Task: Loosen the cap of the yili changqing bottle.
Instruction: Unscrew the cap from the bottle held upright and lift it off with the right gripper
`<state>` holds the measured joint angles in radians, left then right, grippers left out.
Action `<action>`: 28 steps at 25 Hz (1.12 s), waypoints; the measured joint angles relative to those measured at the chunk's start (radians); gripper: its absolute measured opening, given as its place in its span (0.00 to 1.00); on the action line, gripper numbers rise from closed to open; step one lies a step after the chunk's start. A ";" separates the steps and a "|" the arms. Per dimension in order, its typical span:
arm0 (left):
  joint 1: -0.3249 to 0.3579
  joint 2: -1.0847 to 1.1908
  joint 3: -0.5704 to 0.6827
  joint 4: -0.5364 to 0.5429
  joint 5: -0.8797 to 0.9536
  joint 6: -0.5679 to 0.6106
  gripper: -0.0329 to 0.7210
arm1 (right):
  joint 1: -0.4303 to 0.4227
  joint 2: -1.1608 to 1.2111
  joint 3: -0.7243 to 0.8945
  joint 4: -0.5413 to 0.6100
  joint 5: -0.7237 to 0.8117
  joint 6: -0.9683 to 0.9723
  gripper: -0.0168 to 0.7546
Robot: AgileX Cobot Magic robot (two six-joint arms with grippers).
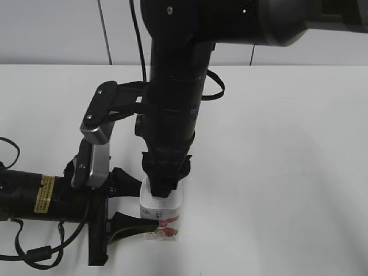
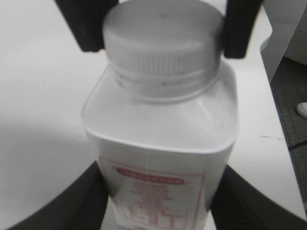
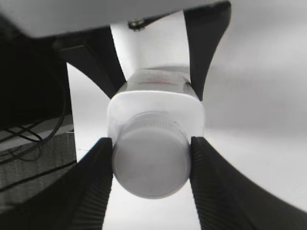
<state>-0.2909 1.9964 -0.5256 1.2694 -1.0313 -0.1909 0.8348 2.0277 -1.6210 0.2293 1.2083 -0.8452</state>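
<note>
The yili changqing bottle (image 1: 163, 215) stands upright on the white table, white and squarish with a red fruit label. My left gripper (image 1: 129, 210) is shut on its body from the left; both jaws press the labelled sides in the left wrist view (image 2: 158, 191). My right gripper (image 1: 163, 187) comes down from above and is shut on the cap (image 3: 151, 163), one ribbed jaw on each side. The cap (image 2: 163, 40) sits on the neck of the bottle (image 2: 160, 129). In the exterior view the cap is hidden by the right gripper.
The white table (image 1: 287, 172) spreads to the right and behind. The left arm's black body and cables (image 1: 34, 201) lie at the left front. A grey wall (image 1: 57, 29) stands behind. The table's edge and the floor show at the right of the left wrist view (image 2: 292, 96).
</note>
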 joint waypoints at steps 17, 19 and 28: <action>0.000 0.000 0.000 0.000 0.001 0.002 0.57 | 0.000 0.000 0.000 0.019 0.001 -0.151 0.61; 0.000 0.000 0.000 0.000 0.001 0.002 0.57 | 0.000 0.000 0.000 0.022 0.003 -0.151 0.68; 0.000 0.000 0.000 0.000 0.001 0.001 0.57 | 0.000 -0.025 0.000 0.023 0.003 -0.109 0.74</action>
<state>-0.2909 1.9964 -0.5256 1.2694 -1.0304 -0.1897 0.8348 2.0029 -1.6210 0.2523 1.2111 -0.9544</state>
